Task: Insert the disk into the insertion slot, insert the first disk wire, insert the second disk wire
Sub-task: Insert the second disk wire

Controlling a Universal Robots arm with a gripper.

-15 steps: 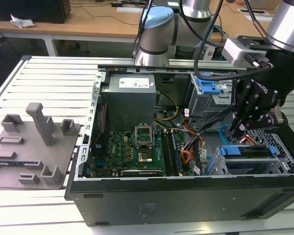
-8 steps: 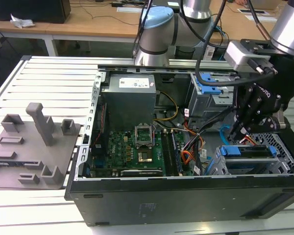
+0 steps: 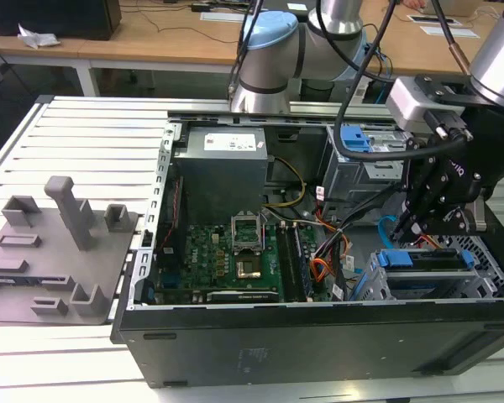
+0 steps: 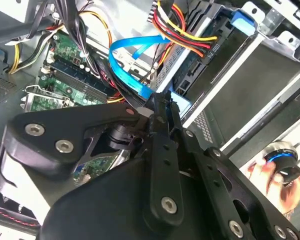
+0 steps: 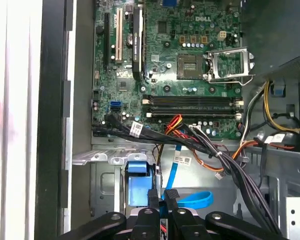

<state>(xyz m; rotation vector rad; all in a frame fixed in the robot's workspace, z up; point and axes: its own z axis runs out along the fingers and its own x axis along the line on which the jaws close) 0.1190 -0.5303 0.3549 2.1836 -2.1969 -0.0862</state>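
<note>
One black claw (image 5: 161, 196) hangs low inside an open computer case (image 3: 319, 336), in the corner where the drives sit. In both wrist views its two fingers are pressed close together, with the end of the second disk wire (image 4: 124, 67) pinched between them. This thin, flat, light-blue cable curves up in a loop above the fingers.

The disk (image 3: 424, 260), in its bright blue frame, already lies in the insertion slot (image 3: 487, 281), just under the claw.

Some writing shows, but it is tiny. A white label (image 3: 233, 141) with dark print sits on the grey power box. A few small white tags (image 5: 136, 129) hang on the cables.

Lots of things crowd around the claw. A bundle of orange, yellow and black wires (image 4: 190, 30) runs close by the blue loop. Thick black cables (image 5: 205, 145) cross the green circuit board (image 3: 227, 252). A taller grey cage with a blue ribbed tab (image 3: 355, 138) stands behind the claw in the exterior view.

The case lies on a tabletop (image 3: 84, 143) of pale metal slats. A grey plate with blocks on it (image 3: 50, 252) rests beside the case, on the exterior view's left. Wooden desks (image 3: 151, 38) stand farther back.
</note>
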